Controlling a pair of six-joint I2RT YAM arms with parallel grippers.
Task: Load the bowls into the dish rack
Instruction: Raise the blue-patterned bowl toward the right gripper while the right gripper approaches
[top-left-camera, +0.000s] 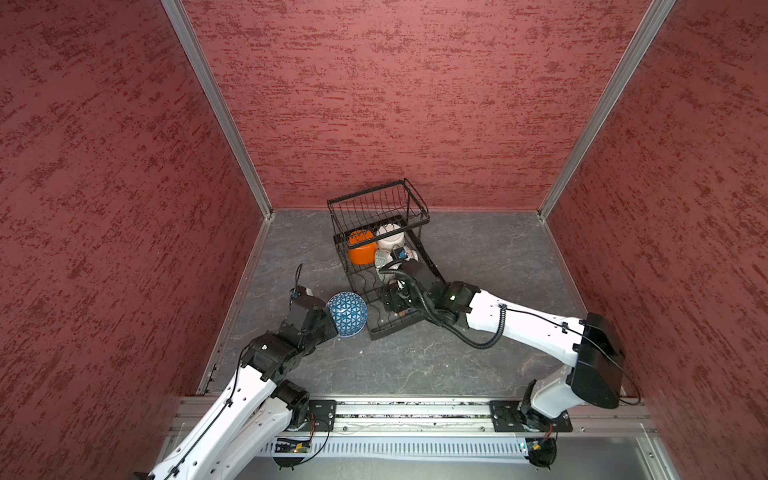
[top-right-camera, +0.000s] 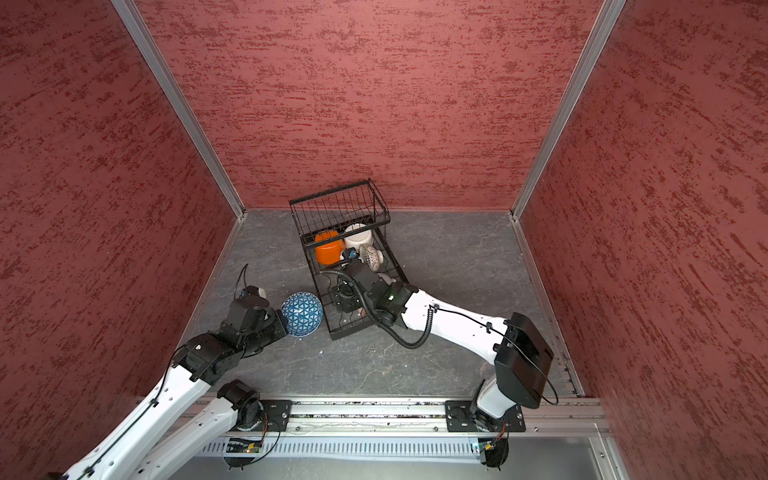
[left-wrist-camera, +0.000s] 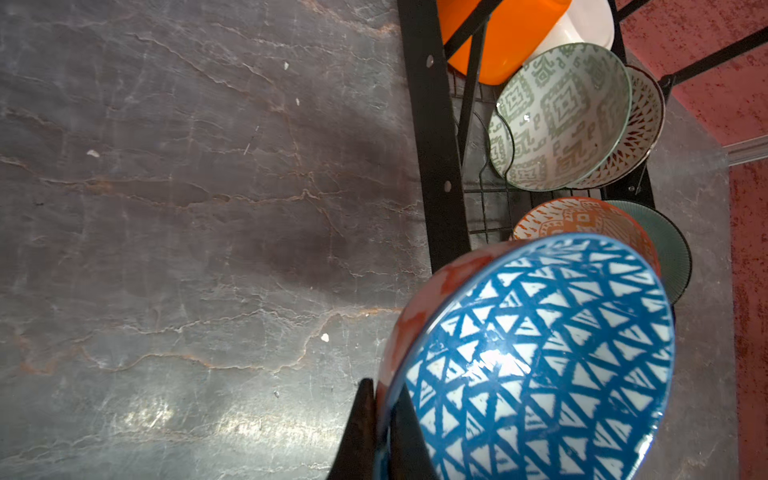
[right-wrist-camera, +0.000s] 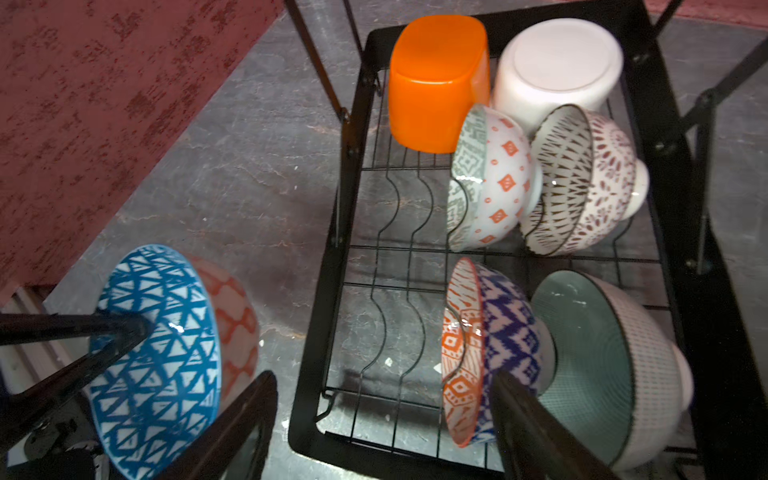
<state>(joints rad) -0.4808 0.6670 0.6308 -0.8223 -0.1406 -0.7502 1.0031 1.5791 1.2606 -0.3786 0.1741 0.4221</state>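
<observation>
The left gripper (left-wrist-camera: 384, 432) is pressed together on the rim of the blue bowl (top-left-camera: 347, 313), which hangs on edge just left of the rack's (right-wrist-camera: 305, 436) near end, outside it. Six bowls stand inside: orange (right-wrist-camera: 432, 87) and white (right-wrist-camera: 557, 70) at the far end, and four patterned ones along the right side. The free dividers (right-wrist-camera: 390, 332) lie on the left side. Hazard: a grip on the rim alone lets a tilted bowl swing or slip, so contact with the left rail during entry could dislodge it. Obstruction: the right gripper (right-wrist-camera: 382, 428) sits over the rack's near end with jaws spread and nothing between them. One finger (right-wrist-camera: 536, 428) appears to overlap the orange-and-blue bowl (right-wrist-camera: 486, 353); contact cannot be confirmed. A sideways move there could topple that bowl against the green one (right-wrist-camera: 602, 365) beside it. Clear the right arm before insertion.
</observation>
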